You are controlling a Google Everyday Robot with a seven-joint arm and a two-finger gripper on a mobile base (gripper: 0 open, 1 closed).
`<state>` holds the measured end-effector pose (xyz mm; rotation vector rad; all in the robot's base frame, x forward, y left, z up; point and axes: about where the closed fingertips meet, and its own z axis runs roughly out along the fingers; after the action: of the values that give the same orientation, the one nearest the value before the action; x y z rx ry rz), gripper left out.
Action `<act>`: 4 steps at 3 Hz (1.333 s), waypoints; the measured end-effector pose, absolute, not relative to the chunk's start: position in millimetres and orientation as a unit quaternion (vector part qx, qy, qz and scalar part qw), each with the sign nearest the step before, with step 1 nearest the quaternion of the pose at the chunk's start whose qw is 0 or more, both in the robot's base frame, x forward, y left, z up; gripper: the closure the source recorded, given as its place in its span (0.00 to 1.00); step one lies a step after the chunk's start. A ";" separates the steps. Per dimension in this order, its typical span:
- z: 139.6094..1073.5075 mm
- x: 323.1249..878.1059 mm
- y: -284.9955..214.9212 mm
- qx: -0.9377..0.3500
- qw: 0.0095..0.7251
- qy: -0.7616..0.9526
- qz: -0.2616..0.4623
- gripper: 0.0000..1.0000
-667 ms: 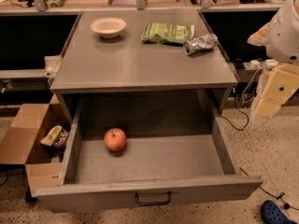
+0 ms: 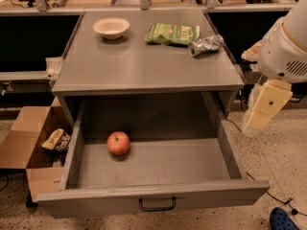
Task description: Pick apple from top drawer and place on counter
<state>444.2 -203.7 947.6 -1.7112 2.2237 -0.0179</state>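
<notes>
The apple point(image 2: 118, 143), red with yellowish patches and a short stem, lies on the floor of the open top drawer point(image 2: 153, 195), left of centre and towards the back. The drawer is pulled fully out, its thin dark wire handle point(image 2: 157, 204) on the front panel. The counter point(image 2: 144, 63) is the grey tabletop above it. My gripper point(image 2: 265, 107), a cream-coloured piece hanging from the white arm point(image 2: 288, 47), is at the right edge of the view, outside the drawer's right wall and well apart from the apple. It holds nothing that I can see.
On the counter stand a white bowl point(image 2: 111, 27) at the back left, a green snack bag point(image 2: 172, 33) and a crushed silvery can point(image 2: 205, 45) at the back right. An open cardboard box point(image 2: 29, 147) with packets sits on the floor to the left. A blue shoe point(image 2: 284, 219) is at the bottom right.
The gripper and arm have shifted a little left and down, closer to the drawer's right side. The apple and the drawer have not moved.
</notes>
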 end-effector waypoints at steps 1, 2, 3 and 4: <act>903.1 449.4 -174.4 -0.603 0.181 0.775 0.046 0.00; 860.5 452.9 -138.9 -0.598 0.213 0.766 0.097 0.00; 826.9 465.7 -93.3 -0.586 0.268 0.751 0.146 0.00; 826.9 465.7 -93.3 -0.586 0.268 0.751 0.146 0.00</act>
<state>465.7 -93.3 826.9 -1.5801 2.0249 0.3940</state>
